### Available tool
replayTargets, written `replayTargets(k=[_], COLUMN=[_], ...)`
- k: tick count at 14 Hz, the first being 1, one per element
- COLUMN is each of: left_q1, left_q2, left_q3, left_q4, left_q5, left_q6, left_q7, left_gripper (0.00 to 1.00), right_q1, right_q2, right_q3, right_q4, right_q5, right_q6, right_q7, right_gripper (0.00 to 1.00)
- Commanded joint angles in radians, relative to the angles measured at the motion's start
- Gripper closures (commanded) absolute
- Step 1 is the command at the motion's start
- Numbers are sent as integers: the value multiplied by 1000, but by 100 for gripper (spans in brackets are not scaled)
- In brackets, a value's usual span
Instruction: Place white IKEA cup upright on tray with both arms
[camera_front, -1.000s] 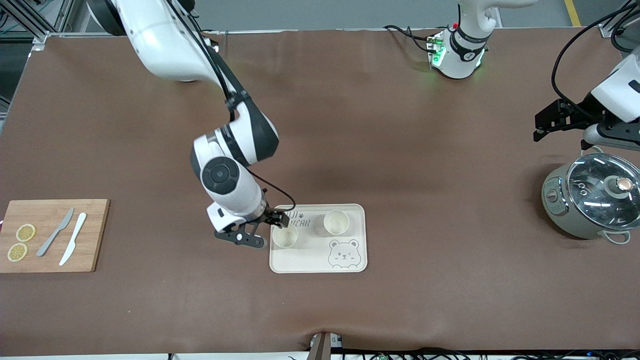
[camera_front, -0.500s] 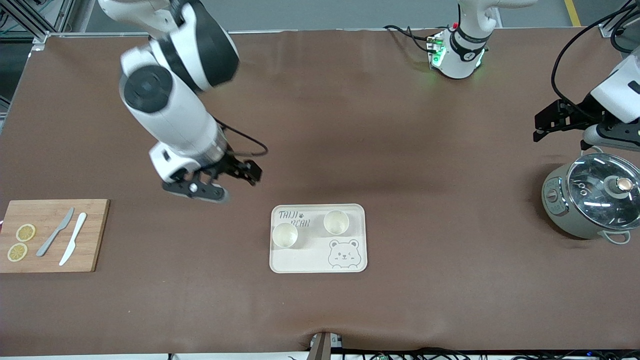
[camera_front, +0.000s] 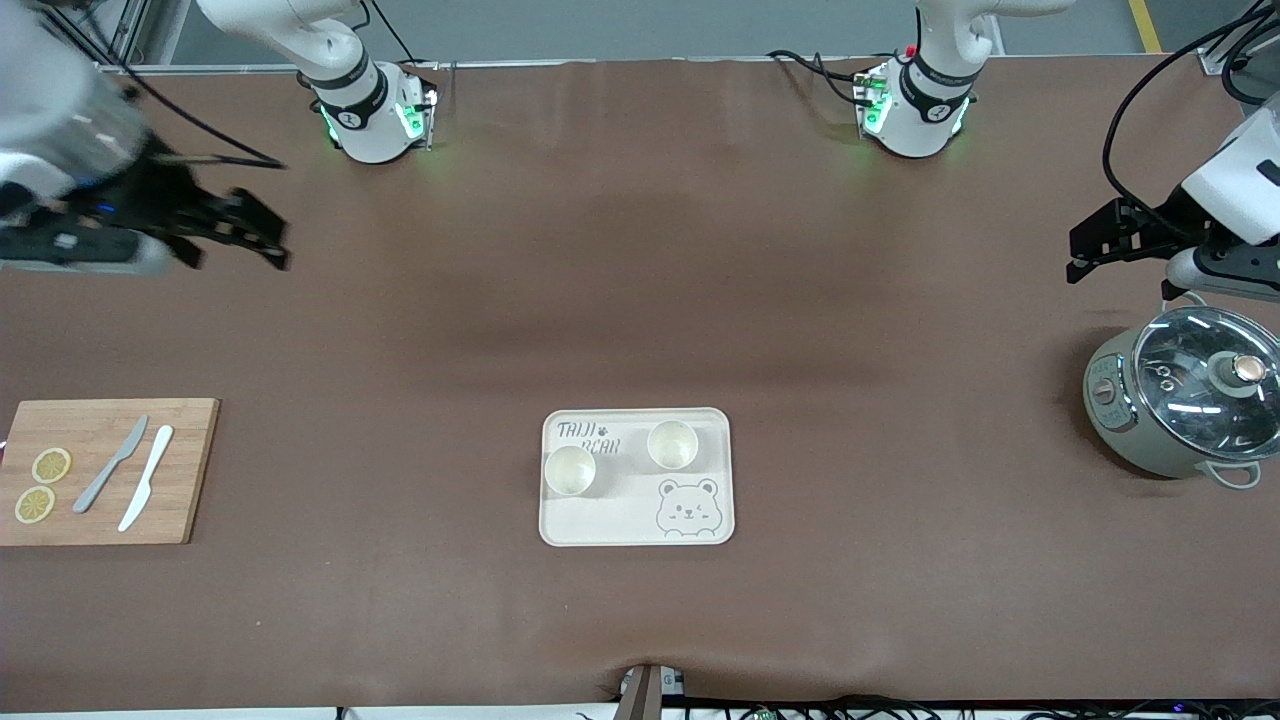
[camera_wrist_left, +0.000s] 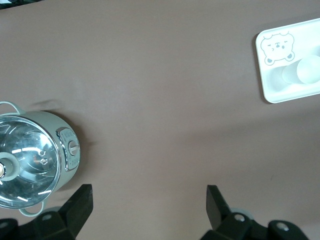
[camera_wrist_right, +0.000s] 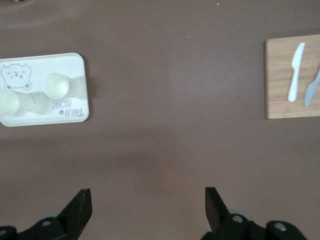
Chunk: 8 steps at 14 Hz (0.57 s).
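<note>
While two cups (camera_front: 571, 470) stand upright on the tray (camera_front: 637, 520), my left gripper (camera_front: 1100, 245) and right gripper (camera_front: 235, 232) hang wide, empty.

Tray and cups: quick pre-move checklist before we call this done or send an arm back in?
1. Both cups on the tray: ok. One cup sits toward the right arm's end, the other cup beside it.
2. Cups upright, mouths up: ok.
3. Cups apart, not touching: ok.
4. Right gripper away from the tray: ok, open and empty, over bare table near the right arm's end.
5. Left gripper away from the tray: ok, open and empty, waiting above the table by the cooker.
6. Cups fully seated on the tray floor: cannot tell.
</note>
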Motion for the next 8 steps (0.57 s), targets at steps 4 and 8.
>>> replayTargets(k=[4,8], left_q1=[-1,0], left_q2=[5,8], left_q3=[-4,-15], left_q4=[24,22], left_q5=[2,2], left_q6=[-15,-15], left_q7=[-8,-26], left_gripper=[0,0], right_q1=[-233,-247], right_q2=[-34,-29], right_q3=[19,19], right_q4=[-56,-48], right_q5=[-4,-8], right_q6=[21,16], right_q7=[-230,-230], right_gripper=[0,0])
